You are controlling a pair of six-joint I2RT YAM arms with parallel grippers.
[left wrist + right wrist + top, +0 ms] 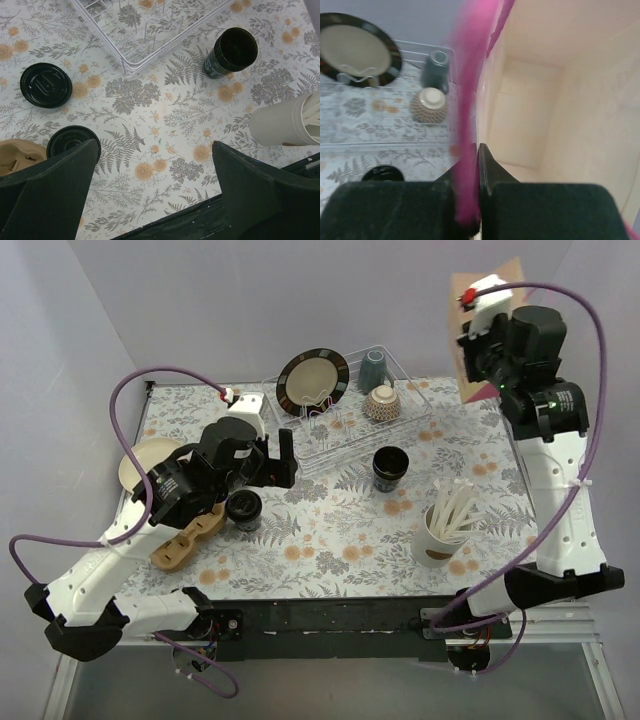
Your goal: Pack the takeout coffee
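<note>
Currently: your right gripper (476, 170) is clamped on the paper bag's (545, 100) pink top edge, upper right of the overhead view. Left gripper (155, 150), jaws apart, hovers by the lidded cup (73, 142), lower left; open cup (231, 51) mid-table. Step: bag readied. Next you'd likely grasp a cup.

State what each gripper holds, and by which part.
Right gripper pinches the paper bag by its pink top edge; left gripper is open, holding nothing.
</note>
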